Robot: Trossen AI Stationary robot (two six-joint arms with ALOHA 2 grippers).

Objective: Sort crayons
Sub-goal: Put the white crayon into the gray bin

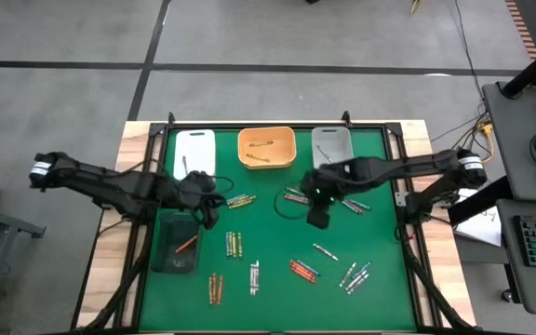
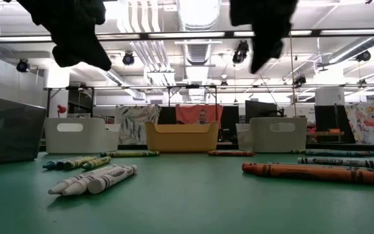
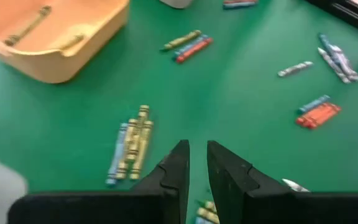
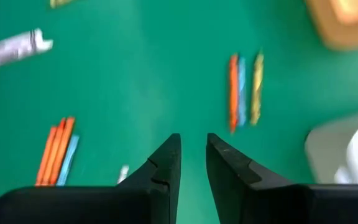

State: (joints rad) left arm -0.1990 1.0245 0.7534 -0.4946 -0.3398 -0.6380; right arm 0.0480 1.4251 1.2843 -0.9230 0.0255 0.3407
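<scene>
Crayons lie in small groups on the green mat: yellow and blue ones (image 1: pixel 240 200), a mixed group (image 1: pixel 234 244), orange ones (image 1: pixel 303 270), grey ones (image 1: pixel 355 276). Olive crayons lie in the orange tray (image 1: pixel 266 147), and one orange crayon (image 1: pixel 186 244) lies in the dark tray (image 1: pixel 177 244). My left gripper (image 1: pixel 210 212) hovers above the mat by the dark tray's far right corner, with a narrow gap between its fingers (image 3: pixel 197 162) and nothing in it. My right gripper (image 1: pixel 317 220) hovers above mid-mat, also narrowly open (image 4: pixel 193 155) and empty.
A white tray (image 1: pixel 194 149) and a grey tray (image 1: pixel 331 144) flank the orange tray at the mat's far edge. More crayons lie near the right gripper (image 1: pixel 296 196) and at the near edge (image 1: pixel 216 287). Bare mat lies between the groups.
</scene>
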